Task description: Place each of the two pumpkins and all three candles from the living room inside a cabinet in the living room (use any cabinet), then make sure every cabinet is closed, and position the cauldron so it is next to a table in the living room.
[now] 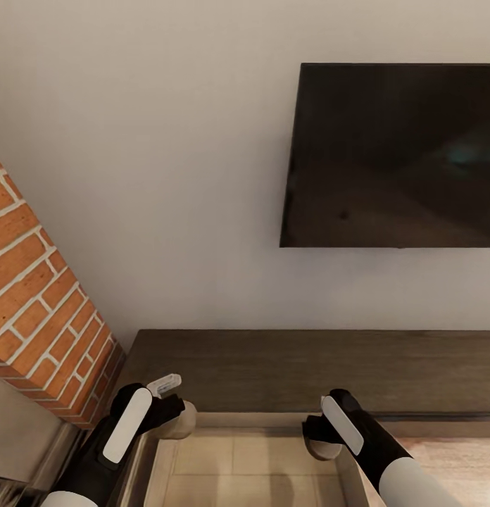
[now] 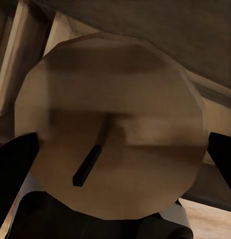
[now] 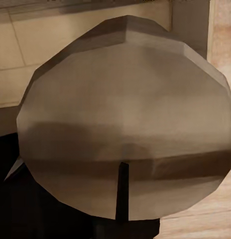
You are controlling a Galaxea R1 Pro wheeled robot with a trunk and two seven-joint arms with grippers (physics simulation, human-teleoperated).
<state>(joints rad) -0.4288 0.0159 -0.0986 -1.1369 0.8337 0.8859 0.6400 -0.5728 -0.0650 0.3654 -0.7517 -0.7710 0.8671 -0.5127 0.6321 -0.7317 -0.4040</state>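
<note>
Over the open cabinet drawer you hold one candle in your left hand and another candle in your right hand, each clamped; released near the drawer's walls, either could topple outside.

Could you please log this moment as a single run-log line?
left gripper: shut on squat greyish-tan candle | right gripper: shut on second tan candle | both over open drawer of low dark brown wood-grain cabinet
</note>
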